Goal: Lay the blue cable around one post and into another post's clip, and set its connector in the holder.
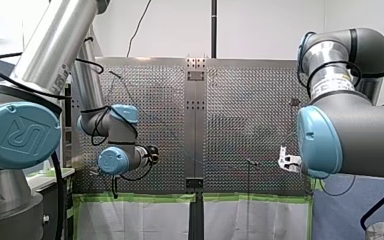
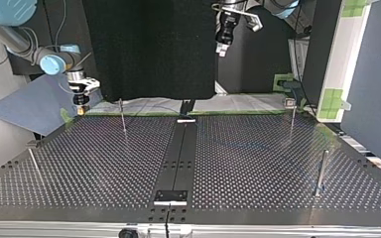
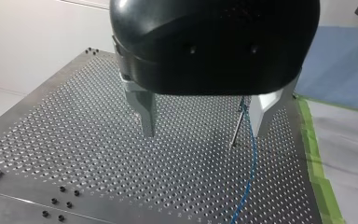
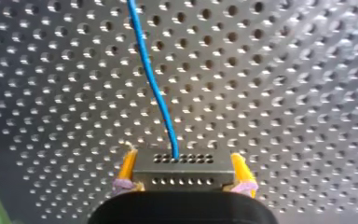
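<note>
two arms work over the perforated bench [image 4: 284,93], well apart from each other. the right gripper [image 4: 183,158] pinches the connector [image 4: 182,173], a dark grey block with rows of small holes, between its yellow pads [image 4: 240,170], one pad against each end of the block. the blue cable [image 4: 151,79] leaves the connector's front face and runs ahead of the gripper in a gentle curve, away across the bench. in the top view this gripper hangs at the far corner at the view's left, above the bench's edge.

the left gripper [image 3: 203,134] is black, and its metal fingers [image 3: 147,114] are spread wide with nothing between them. it hangs above the bench, clear of the surface. a thin post [image 3: 237,128] stands upright on the bench ahead of the fingers, close to one of them. the blue cable meets the upper part of this post and drops from there in a long curve along the bench, near the green tape at its edge. whether the cable sits in a clip on the post or only leans against it cannot be told. in the top view the left arm comes in high up, near the middle, well above the bench.
</note>
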{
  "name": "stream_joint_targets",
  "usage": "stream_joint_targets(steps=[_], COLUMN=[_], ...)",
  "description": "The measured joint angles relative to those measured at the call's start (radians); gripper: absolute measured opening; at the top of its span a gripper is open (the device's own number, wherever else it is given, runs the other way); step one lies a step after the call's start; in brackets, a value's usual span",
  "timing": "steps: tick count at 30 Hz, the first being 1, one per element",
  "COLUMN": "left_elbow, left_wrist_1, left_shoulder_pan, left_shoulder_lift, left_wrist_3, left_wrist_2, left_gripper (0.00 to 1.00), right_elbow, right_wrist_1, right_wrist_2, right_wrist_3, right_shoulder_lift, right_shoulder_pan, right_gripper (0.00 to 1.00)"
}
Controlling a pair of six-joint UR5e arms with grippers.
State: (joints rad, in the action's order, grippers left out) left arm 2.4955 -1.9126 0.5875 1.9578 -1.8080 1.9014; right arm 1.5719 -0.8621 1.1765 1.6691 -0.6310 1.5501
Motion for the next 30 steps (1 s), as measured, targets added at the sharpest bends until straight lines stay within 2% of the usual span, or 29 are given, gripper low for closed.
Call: stream_joint_targets(steps=[10, 20, 23, 30], left_elbow=[-0.038, -0.052, -0.052, -0.052], left_wrist_1=[0.003, -0.001, -0.001, -0.001], left_shoulder_pan=[0.009, 0.012, 0.012, 0.013], left_shoulder_lift=[0.000, 0.000, 0.000, 0.000], left_wrist_3=[-0.028, -0.035, -0.035, -0.037], left_wrist_2=[0.002, 0.003, 0.004, 0.006], left_gripper=[1.00, 1.00, 1.00, 1.00], right_elbow=[0.059, 0.117, 0.132, 0.139], right_wrist_1=[-0.026, -0.044, -0.038, 0.017], right_wrist_2=[0.003, 0.011, 0.024, 0.049], right_wrist_3=[0.001, 0.001, 0.004, 0.014], right_shoulder_lift=[-0.076, -0.162, -0.188, -0.252], right_shoulder_pan=[0.005, 0.032, 0.041, 0.062], right_gripper=[0.00, 0.00, 0.00, 0.00])
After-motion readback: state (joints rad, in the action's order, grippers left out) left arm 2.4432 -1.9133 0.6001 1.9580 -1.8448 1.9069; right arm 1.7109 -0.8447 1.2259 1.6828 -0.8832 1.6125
